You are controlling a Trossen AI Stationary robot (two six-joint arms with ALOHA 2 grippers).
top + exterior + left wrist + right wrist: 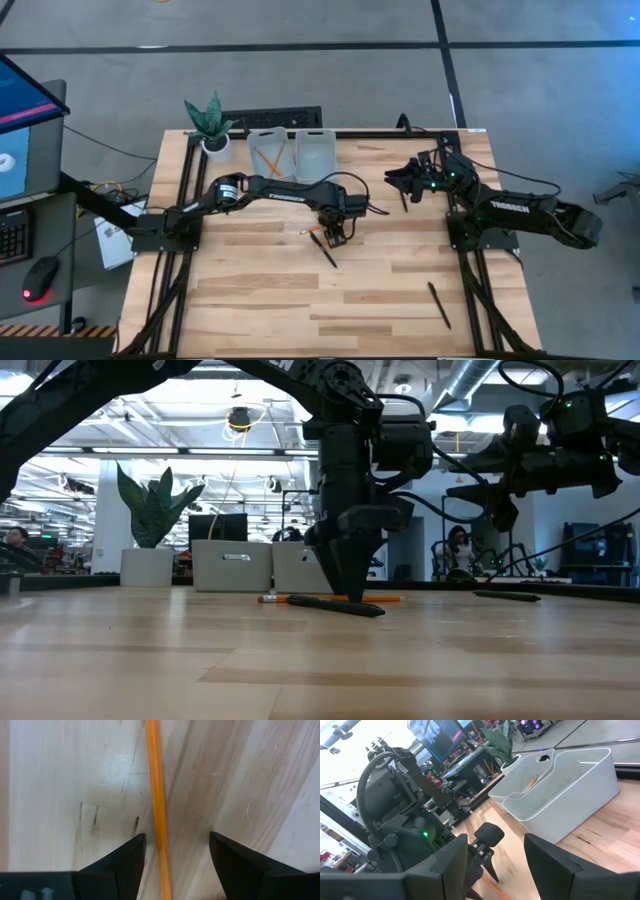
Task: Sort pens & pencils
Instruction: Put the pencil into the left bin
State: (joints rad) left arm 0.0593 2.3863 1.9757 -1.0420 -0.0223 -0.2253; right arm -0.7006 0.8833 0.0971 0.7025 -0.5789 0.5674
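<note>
Pencil [159, 815]: lies on counter [60, 780] between my open left claw [176, 862]; off-centre closing could roll it away.

Orange pencil [158, 810] flat on wood mid-table; one black pen close beside, [439, 305] others well apart.
</note>
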